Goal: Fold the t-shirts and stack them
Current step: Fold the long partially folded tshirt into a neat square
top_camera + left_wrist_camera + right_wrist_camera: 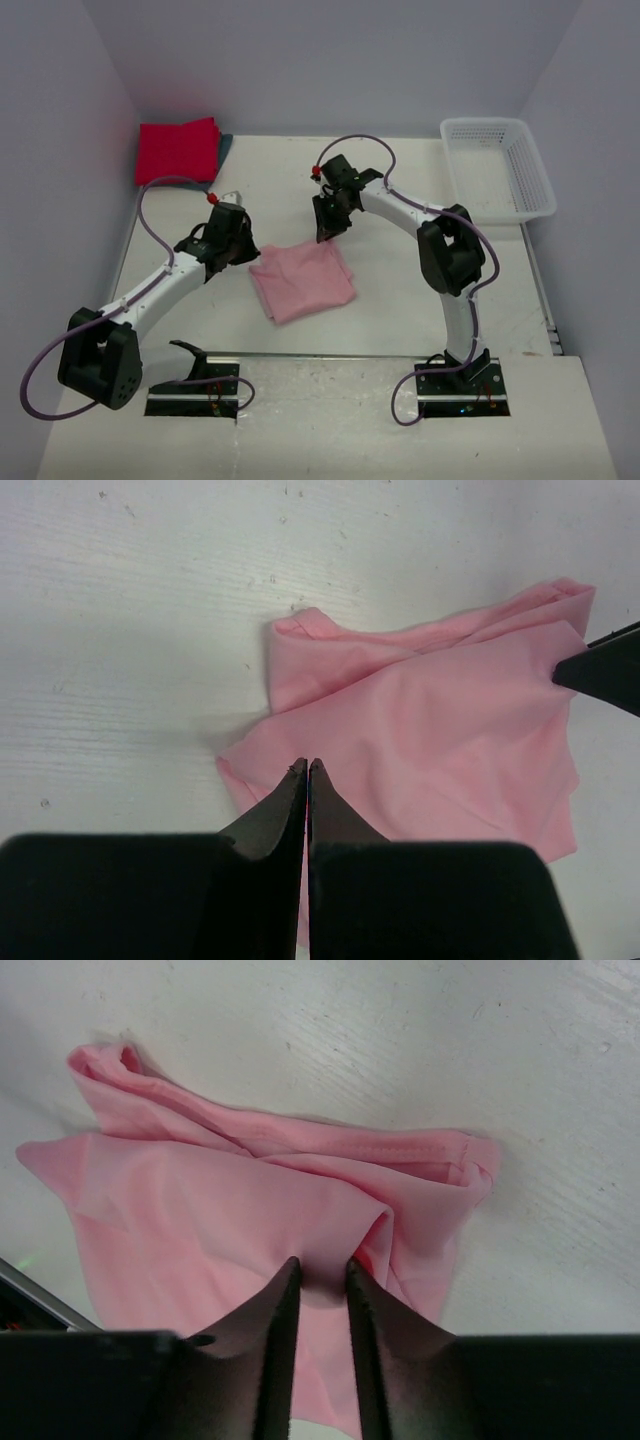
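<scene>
The pink shirt (303, 283) lies rumpled mid-frame on the desk (400, 310). The left gripper (305, 768), fingers clenched, sits at its left edge. The right gripper (322, 1265) has its fingers pinching a pucker at its upper edge. The cloth probably needs pulling flat before it is stacked on the red shirt (178, 150), upper left.

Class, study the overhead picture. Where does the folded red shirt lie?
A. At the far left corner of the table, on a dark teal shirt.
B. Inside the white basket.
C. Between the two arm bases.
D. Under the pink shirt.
A: the red shirt sits at the far left corner with the dark teal shirt peeking out beneath it, apart from the pink shirt and the basket.
</scene>
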`<action>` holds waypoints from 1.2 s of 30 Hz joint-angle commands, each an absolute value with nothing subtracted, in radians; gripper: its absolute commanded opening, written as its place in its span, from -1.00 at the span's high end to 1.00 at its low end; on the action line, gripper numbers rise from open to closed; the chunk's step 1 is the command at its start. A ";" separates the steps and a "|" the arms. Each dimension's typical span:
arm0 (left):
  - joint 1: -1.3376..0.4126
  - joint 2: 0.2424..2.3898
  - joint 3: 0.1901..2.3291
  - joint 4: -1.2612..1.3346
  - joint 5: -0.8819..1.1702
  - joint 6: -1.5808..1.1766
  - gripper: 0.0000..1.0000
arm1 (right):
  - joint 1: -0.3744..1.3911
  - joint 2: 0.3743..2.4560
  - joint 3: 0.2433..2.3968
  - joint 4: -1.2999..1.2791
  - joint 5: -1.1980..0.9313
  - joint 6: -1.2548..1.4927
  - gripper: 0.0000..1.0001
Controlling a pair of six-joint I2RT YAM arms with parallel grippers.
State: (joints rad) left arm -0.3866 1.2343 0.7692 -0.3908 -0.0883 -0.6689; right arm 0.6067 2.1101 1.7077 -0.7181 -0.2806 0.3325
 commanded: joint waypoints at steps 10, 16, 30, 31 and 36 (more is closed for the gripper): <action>-0.338 1.221 0.683 -0.423 -0.169 -0.684 0.55 | 0.611 2.105 1.706 -0.707 -0.281 0.324 1.00; -0.299 1.230 0.631 -0.384 -0.114 -0.686 0.31 | 0.611 2.100 1.701 -0.703 -0.287 0.324 1.00; -0.284 1.260 0.660 -0.327 -0.018 -0.680 0.24 | 0.611 2.108 1.704 -0.704 -0.288 0.313 1.00; -0.284 1.256 0.666 -0.330 -0.017 -0.680 0.24 | 0.611 2.109 1.706 -0.704 -0.290 0.313 1.00; -0.284 1.250 0.689 -0.334 -0.008 -0.673 0.23 | 0.611 2.120 1.709 -0.706 -0.290 0.313 1.00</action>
State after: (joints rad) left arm -0.2924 1.2758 0.6373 -0.3588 -0.0246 -0.6727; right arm 0.6067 2.1227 1.6939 -0.7109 -0.2806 0.3313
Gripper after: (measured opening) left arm 0.382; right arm 0.008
